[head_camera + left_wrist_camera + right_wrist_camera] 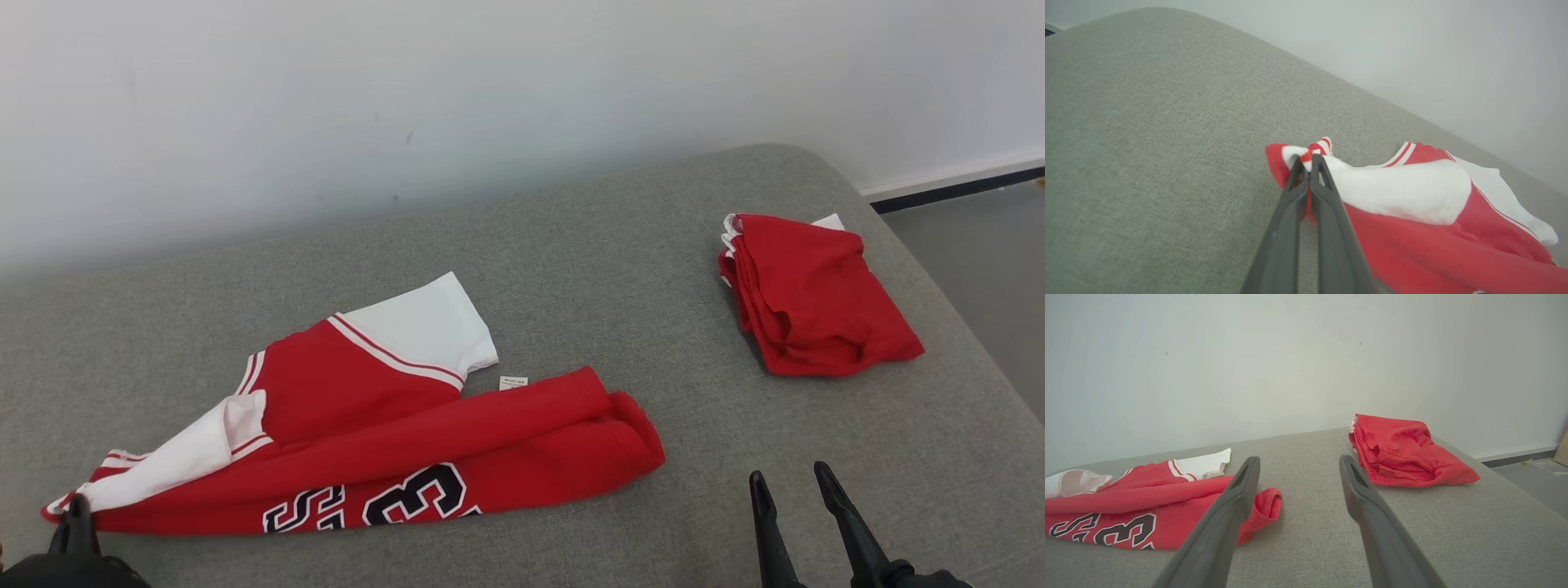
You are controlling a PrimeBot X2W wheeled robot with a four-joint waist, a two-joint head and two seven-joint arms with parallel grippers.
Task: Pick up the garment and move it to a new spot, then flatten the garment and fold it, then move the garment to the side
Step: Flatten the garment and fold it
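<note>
Pinching the rumpled red-and-white jersey [392, 425], left fingers [1327, 204] clamp; right fingers [1367, 506] gape wide.

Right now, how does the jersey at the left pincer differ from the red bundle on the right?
The jersey lies loosely spread and rumpled; the bundle is folded compact. The jersey shows white sleeves and black numerals; the bundle is nearly all red, white only at its edge. The jersey's corner is pinched in the shut left pincer; the bundle lies free, apart from the open right pincer. Shared: red fabric, both on the grey cushion.
</note>
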